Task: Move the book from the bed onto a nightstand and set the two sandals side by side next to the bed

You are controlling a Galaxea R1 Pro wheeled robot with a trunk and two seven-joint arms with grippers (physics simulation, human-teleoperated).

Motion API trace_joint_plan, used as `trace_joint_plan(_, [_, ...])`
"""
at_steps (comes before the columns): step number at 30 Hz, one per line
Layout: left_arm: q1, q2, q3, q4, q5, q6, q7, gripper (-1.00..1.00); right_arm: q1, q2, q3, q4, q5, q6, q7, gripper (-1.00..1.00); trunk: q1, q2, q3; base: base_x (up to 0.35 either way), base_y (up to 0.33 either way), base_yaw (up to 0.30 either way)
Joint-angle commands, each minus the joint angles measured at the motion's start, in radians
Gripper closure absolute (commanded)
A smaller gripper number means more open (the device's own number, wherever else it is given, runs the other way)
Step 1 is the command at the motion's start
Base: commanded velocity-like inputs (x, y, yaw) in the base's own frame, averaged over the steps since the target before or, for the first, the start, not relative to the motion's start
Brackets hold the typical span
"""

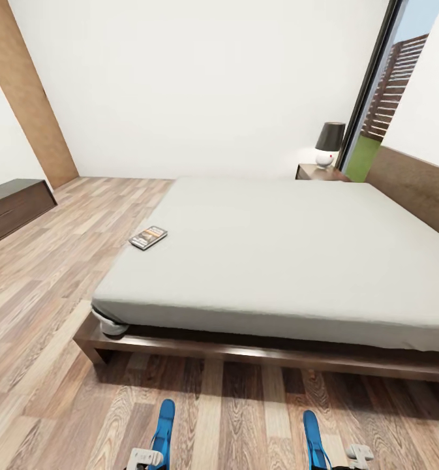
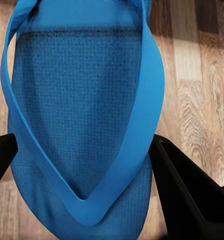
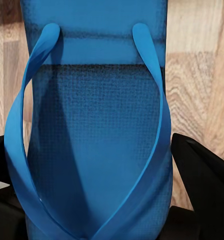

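The book (image 1: pixel 148 237) lies flat on the grey bed (image 1: pixel 284 261), near its left edge. A nightstand (image 1: pixel 316 173) stands at the bed's far corner by the headboard (image 1: pixel 415 186). Low in the head view, each gripper carries a blue sandal above the wood floor in front of the bed frame. My left gripper (image 1: pixel 143 457) is shut on the left sandal (image 1: pixel 164 424). My right gripper (image 1: pixel 358 452) is shut on the right sandal (image 1: pixel 312 434). In the wrist views each sandal (image 2: pixel 82 75) (image 3: pixel 92 100) sits strap side up between black fingers (image 2: pixel 192 190) (image 3: pixel 202 170).
A black-shaded lamp (image 1: pixel 329 142) stands on the nightstand. A long low dark bench (image 1: pixel 14 209) lines the left wall, beside a slanted wood panel (image 1: pixel 30 98). A tall window (image 1: pixel 392 91) shows fence and grass. Open plank floor (image 1: pixel 69 261) runs along the bed's left side.
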Motion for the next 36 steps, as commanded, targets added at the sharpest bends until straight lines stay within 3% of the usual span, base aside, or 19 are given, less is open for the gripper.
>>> trace_joint_plan(1, [-0.001,0.001,-0.008,0.001,0.008,-0.004,-0.001,1.0,0.0,0.0,-0.009,-0.001,0.007,0.004,0.004,1.0,0.0,0.0,-0.001,0.0,0.0,0.0])
trace_joint_plan(8, [-0.002,0.008,0.0,-0.008,0.013,0.002,0.02,1.0,0.0,0.0,-0.009,-0.001,0.007,0.004,0.003,1.0,0.0,0.0,-0.001,0.0,0.0,0.0])
trace_joint_plan(11, [-0.013,0.007,0.001,-0.054,0.014,0.057,0.147,1.0,0.0,0.0,-0.009,-0.001,0.007,0.004,0.004,1.0,0.0,0.0,-0.001,0.0,0.0,0.0])
trace_joint_plan(14, [-0.026,0.005,0.002,-0.167,0.013,0.196,0.319,1.0,0.0,0.0,-0.009,-0.001,0.007,0.004,0.003,1.0,0.0,0.0,-0.001,0.0,0.0,0.0])
trace_joint_plan(18, [-0.03,0.008,0.0,-0.262,0.011,0.268,0.418,1.0,0.0,0.0,-0.009,-0.001,0.007,0.004,0.002,1.0,0.0,0.0,-0.001,0.0,0.0,0.0])
trace_joint_plan(23, [-0.031,0.012,-0.003,-0.244,0.01,0.259,0.522,1.0,0.0,0.0,-0.009,-0.001,0.006,0.004,0.001,1.0,0.0,0.0,-0.001,0.0,0.0,0.0])
trace_joint_plan(30, [-0.031,0.013,-0.002,-0.146,0.011,0.134,0.537,1.0,0.0,-0.003,-0.013,-0.001,0.005,0.005,0.0,1.0,0.0,0.0,-0.001,0.0,0.0,0.0])
trace_joint_plan(33, [-0.031,0.012,-0.001,-0.139,0.01,0.127,0.538,1.0,0.0,-0.006,-0.026,-0.003,0.003,0.018,0.006,1.0,0.0,0.0,-0.001,0.0,0.0,0.0])
trace_joint_plan(36, [-0.031,0.012,-0.001,-0.138,0.009,0.125,0.538,1.0,-0.001,-0.008,-0.037,-0.015,0.004,0.098,0.011,1.0,0.0,0.0,-0.001,0.0,0.0,0.0])
